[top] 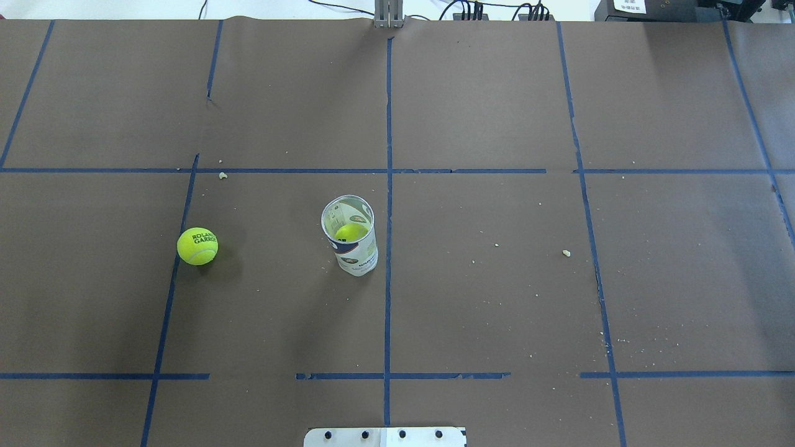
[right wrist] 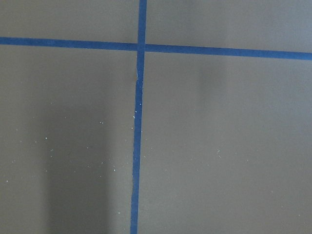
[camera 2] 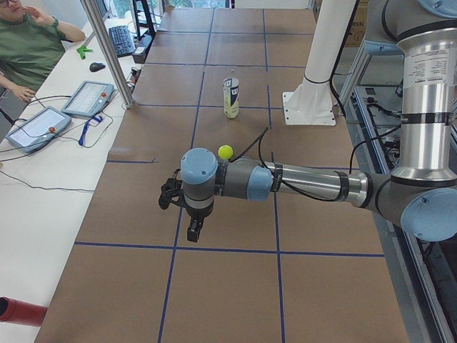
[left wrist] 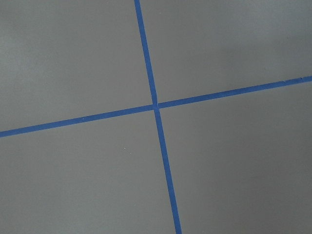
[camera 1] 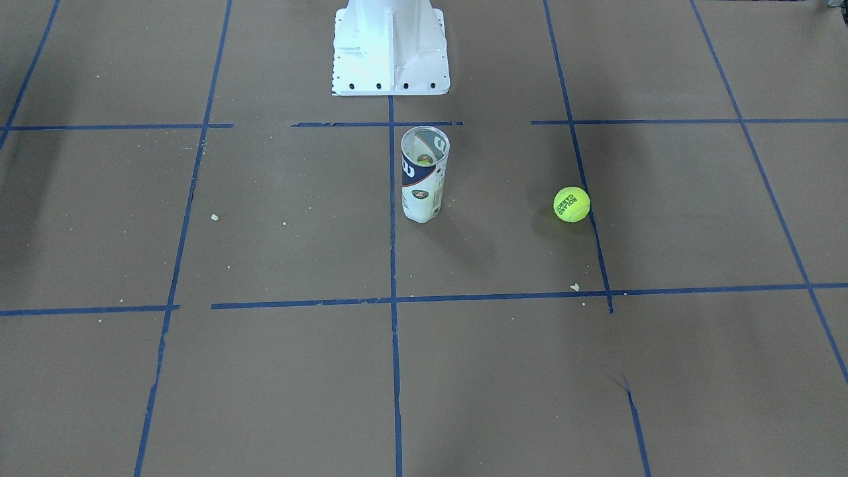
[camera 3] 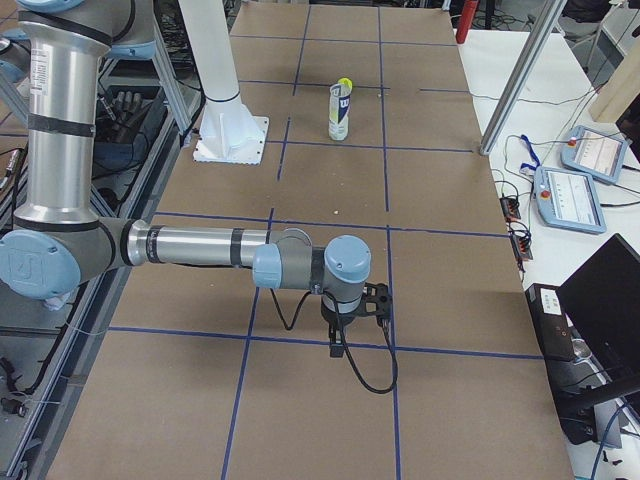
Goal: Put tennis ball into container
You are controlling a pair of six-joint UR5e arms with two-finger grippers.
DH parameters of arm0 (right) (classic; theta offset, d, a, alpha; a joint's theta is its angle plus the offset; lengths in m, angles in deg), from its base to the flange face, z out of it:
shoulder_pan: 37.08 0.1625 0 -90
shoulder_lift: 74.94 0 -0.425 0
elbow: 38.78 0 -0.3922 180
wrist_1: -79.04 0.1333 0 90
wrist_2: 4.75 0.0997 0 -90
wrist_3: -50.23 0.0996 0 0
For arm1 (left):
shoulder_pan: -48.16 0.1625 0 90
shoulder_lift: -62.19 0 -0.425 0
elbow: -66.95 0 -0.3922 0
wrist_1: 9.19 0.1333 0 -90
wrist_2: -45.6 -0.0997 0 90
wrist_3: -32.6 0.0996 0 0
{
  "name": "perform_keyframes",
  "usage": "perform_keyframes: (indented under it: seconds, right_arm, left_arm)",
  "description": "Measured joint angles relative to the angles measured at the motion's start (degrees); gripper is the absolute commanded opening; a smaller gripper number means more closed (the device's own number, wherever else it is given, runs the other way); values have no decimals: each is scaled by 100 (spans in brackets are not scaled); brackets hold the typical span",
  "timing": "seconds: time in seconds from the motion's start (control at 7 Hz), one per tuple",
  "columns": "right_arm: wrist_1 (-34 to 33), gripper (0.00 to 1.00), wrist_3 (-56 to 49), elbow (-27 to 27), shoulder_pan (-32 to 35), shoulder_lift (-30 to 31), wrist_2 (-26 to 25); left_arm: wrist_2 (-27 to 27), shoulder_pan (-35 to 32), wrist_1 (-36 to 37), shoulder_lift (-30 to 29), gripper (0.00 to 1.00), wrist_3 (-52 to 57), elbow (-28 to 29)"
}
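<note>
The tennis ball [camera 1: 572, 204] [top: 197, 246] [camera 2: 226, 151], bright yellow-green with dark lettering, lies loose on the brown table on the robot's left side. The container [camera 1: 424, 173] [top: 351, 245] [camera 2: 230, 98] [camera 3: 341, 112], a clear tube with a white and navy label, stands upright near the table's centre line with its top open; another yellow-green ball [top: 351, 233] rests inside it. My left gripper [camera 2: 193, 227] hangs well short of the ball, toward the table's left end. At the opposite end, far from the tube, is my right gripper [camera 3: 338, 340]. Both are open. Both wrist views show only paper and tape.
Blue tape lines [top: 388, 186] divide the brown paper into a grid. The white robot pedestal [camera 1: 391, 50] [top: 385, 436] stands behind the tube. A person [camera 2: 28, 50] sits at a side bench with tablets [camera 2: 89, 98]. Small crumbs [top: 566, 252] dot the paper.
</note>
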Motion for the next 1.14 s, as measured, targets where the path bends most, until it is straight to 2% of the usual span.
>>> perform_keyframes:
  seconds: [0.86, 1.14]
  right_arm:
    - [0, 100, 0, 0, 0, 2, 0]
    - [0, 100, 0, 0, 0, 2, 0]
  left_arm:
    - [-25, -35, 5, 35, 100, -41, -171]
    - [0, -41, -252, -49, 100, -40, -156]
